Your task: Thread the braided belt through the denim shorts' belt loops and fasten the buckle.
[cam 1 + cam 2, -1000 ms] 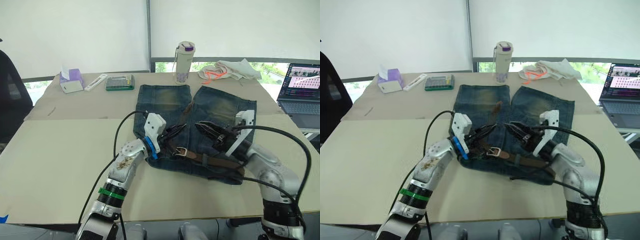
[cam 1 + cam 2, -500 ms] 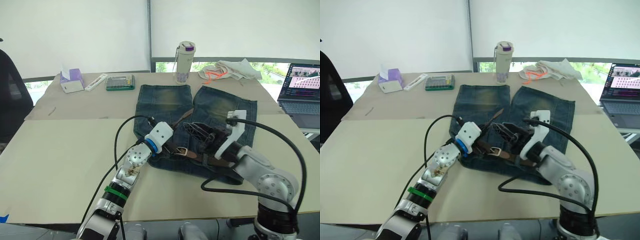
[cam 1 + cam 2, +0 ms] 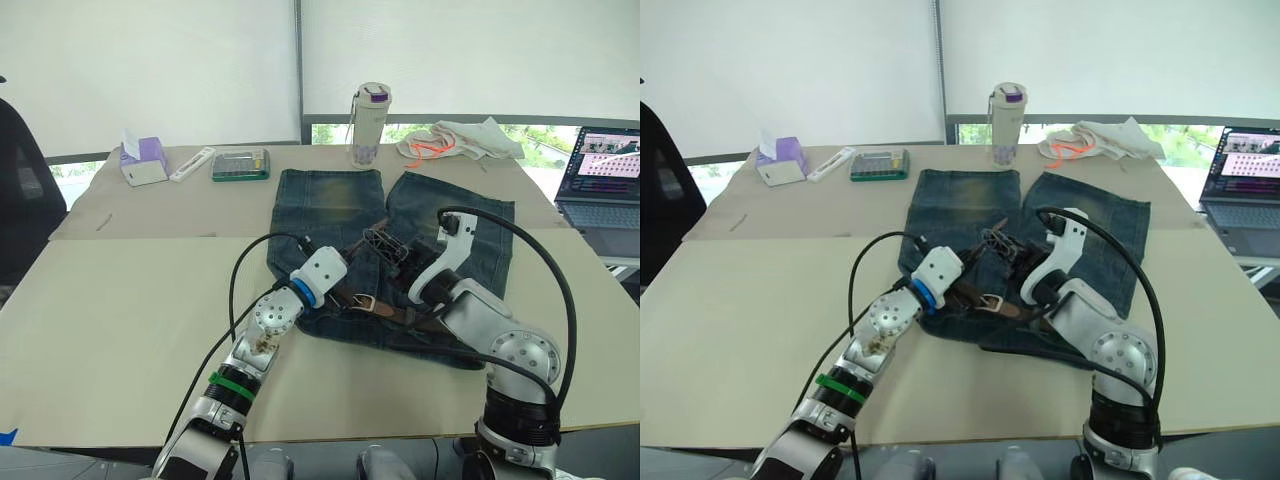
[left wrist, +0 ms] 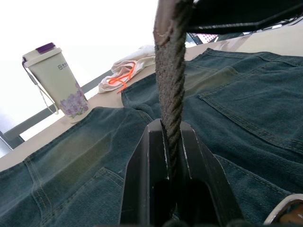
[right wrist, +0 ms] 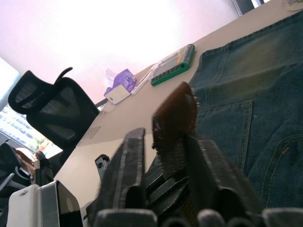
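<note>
Left gripper (image 4: pixel 169 156) pinches the belt (image 4: pixel 169 71), strap rising between its fingers. Right gripper (image 5: pixel 163 156) is closing on the belt's leather tip. Both meet over the shorts (image 3: pixel 330 205), spread flat on the table (image 3: pixel 120 290). Buckle (image 3: pixel 363 302) lies on the waistband. I can't make out the belt loops.

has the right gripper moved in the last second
Yes. The right gripper has swung toward the robot's left and farther up the denim shorts, from over the right leg to the gap between the legs, its fingers closing on the braided belt.
</note>
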Robot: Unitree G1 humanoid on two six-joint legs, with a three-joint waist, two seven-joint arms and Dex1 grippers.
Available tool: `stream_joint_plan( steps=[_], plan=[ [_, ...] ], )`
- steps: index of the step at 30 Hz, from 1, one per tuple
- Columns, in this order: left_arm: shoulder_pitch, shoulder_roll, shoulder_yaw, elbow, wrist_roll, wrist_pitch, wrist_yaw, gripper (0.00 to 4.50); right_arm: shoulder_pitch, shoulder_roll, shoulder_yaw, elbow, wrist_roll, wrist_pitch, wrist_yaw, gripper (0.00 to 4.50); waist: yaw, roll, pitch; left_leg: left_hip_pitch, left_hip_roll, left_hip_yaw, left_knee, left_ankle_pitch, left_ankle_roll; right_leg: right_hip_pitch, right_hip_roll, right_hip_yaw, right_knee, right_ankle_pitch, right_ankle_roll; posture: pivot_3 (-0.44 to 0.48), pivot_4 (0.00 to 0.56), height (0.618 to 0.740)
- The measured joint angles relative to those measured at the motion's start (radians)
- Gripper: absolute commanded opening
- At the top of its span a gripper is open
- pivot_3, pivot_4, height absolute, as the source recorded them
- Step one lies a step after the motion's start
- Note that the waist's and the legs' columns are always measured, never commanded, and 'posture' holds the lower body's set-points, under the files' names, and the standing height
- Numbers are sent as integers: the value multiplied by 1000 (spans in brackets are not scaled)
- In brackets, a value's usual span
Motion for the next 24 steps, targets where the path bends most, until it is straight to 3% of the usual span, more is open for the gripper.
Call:
stream_joint_plan(
  steps=[1,11,19,24],
  plan=[
    [2,0,0,0,-2,-3,-2,0,0,0,-1,0,9,0,-8,47,0,0,0,0,0,0,0,0,0,0,0,0,0,0,0,0,150,740],
    [11,-1,7,0,-59,-17,-81,0,1,-7,-4,1,75,0,-61,16,0,0,0,0,0,0,0,0,0,0,0,0,0,0,0,0,150,740],
    [37,6,18,-50,-172,36,-203,2717,23,-49,-4,0,80,-5,-62,0,-1,0,0,0,0,0,0,0,0,0,0,0,0,0,0,0,150,740],
    [43,47,57,-173,-307,127,-306,4412,100,-160,-52,-8,120,-5,-34,0,0,0,0,-1,0,0,0,0,0,0,0,0,-1,0,0,0,150,740]
  ],
)
